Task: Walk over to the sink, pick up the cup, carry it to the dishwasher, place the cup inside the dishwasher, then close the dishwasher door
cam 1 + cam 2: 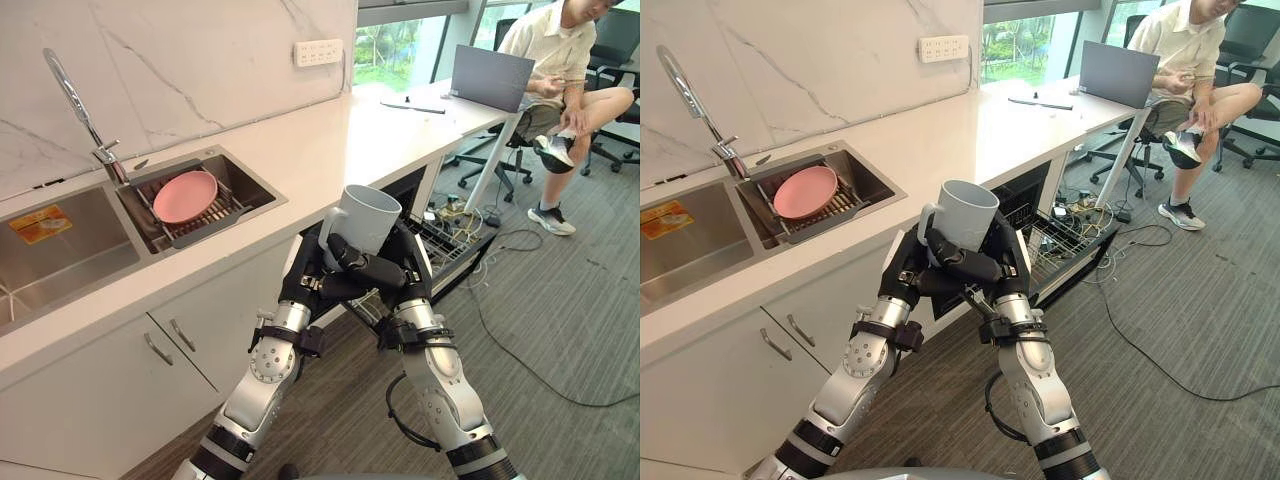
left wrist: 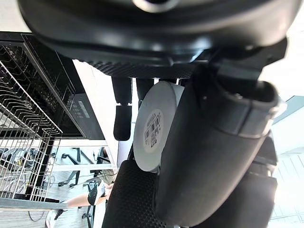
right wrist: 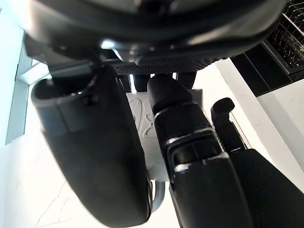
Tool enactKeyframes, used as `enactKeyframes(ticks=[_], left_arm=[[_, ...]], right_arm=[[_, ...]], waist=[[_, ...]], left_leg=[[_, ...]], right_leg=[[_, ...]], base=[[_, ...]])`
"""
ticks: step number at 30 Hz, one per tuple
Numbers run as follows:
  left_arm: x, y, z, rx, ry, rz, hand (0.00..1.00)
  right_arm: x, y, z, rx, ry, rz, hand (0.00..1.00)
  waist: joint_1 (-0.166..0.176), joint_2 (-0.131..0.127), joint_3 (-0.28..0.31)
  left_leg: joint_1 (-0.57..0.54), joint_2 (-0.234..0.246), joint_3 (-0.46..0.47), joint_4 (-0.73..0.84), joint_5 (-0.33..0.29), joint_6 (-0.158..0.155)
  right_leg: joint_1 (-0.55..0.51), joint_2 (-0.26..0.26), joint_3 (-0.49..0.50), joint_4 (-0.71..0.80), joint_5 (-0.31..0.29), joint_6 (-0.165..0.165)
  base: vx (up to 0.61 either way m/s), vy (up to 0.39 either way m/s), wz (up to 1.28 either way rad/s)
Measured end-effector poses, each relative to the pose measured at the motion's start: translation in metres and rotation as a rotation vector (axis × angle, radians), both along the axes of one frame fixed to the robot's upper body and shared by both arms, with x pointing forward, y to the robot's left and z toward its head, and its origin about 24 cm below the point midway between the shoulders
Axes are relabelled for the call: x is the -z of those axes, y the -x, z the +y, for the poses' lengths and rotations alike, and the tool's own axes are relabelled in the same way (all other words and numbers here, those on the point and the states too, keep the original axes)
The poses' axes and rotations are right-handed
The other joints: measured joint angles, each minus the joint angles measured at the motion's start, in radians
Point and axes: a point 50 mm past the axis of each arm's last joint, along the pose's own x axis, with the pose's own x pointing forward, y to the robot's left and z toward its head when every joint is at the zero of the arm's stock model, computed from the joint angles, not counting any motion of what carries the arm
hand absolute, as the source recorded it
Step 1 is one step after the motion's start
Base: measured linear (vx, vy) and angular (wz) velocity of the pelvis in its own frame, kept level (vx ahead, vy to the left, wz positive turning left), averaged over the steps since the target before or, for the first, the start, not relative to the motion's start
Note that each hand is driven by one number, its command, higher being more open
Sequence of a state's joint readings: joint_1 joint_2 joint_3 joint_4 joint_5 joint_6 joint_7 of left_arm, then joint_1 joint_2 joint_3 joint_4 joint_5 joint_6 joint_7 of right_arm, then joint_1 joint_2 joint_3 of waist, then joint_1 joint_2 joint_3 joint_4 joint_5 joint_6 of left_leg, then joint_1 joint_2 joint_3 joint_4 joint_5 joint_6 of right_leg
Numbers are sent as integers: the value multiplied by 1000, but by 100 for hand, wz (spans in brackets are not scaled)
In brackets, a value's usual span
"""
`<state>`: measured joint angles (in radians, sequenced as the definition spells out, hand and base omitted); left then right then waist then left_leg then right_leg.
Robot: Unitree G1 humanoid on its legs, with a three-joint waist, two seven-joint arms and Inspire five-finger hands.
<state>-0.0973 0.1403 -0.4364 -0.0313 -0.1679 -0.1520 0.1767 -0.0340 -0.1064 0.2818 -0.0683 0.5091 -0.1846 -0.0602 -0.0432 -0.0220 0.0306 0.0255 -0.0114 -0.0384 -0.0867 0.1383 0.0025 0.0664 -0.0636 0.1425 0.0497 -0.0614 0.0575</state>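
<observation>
The cup (image 1: 365,215) is right of the sink (image 1: 80,260), just before the dishwasher rack (image 1: 455,240).

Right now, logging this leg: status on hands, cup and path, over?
Left hand and right hand both shut on the cup, upright. Dishwasher open, rack out. Cables beside it; person seated beyond.

The cup (image 1: 368,215) is smooth, matt pale grey and looks ceramic, with a paper label on its base. The left hand (image 1: 303,285) and right hand (image 1: 408,272) are dark matt plastic with stippled, rubbery patches. The sink (image 1: 60,268) is brushed steel and the tap (image 1: 68,92) polished chrome. The pink plate (image 1: 185,196) is smooth with a soft sheen. The white tabletop (image 1: 330,140) is smooth and faintly glossy, the wall (image 1: 200,60) polished veined stone. The rack (image 2: 19,118) is thin wire. The carpet (image 1: 570,300) is rough and grey.
</observation>
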Motion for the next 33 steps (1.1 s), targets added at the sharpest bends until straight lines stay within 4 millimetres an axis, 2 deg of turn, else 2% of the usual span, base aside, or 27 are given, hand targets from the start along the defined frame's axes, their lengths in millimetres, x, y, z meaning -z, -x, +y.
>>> enactKeyframes(ticks=[8,14,18,20,30,32,33], left_arm=[[-1,2,-2,58,1,-4,90],[3,10,9,59,26,11,90],[12,18,11,67,46,45,90],[18,21,12,74,47,69,90],[40,23,15,30,89,168,90],[52,26,34,-71,133,225,90],[65,31,55,-162,138,277,90]], right_arm=[[-1,-3,-13,32,8,-19,30],[-2,2,-15,26,70,-34,30],[4,8,-16,27,95,-12,30],[10,11,-17,30,85,15,30],[28,15,-26,93,49,109,30],[28,14,-49,244,27,123,30],[27,16,-73,382,15,127,30]], waist=[[1,-1,0],[0,-1,0],[1,-1,0],[1,0,2],[-3,1,25],[-2,1,26],[-1,1,26]], left_leg=[[0,1,1,0,0,0],[1,2,1,0,0,0],[2,3,-4,-1,-3,-4],[2,3,-5,-5,-8,-12],[-5,1,-9,-1,-12,-10],[-7,1,-11,-1,-12,-9],[-7,0,-13,-1,-13,-7]], right_leg=[[1,0,1,-1,2,3],[3,1,1,-1,3,3],[6,1,-6,-3,2,4],[6,1,-6,-3,-5,15],[7,-7,-14,-12,-8,19],[8,-7,-16,-14,-6,17],[10,-8,-20,-14,-5,15]], base=[[0,0,0],[0,0,0],[0,0,4],[0,0,0],[0,0,1],[4,-1,3],[16,-4,8]])
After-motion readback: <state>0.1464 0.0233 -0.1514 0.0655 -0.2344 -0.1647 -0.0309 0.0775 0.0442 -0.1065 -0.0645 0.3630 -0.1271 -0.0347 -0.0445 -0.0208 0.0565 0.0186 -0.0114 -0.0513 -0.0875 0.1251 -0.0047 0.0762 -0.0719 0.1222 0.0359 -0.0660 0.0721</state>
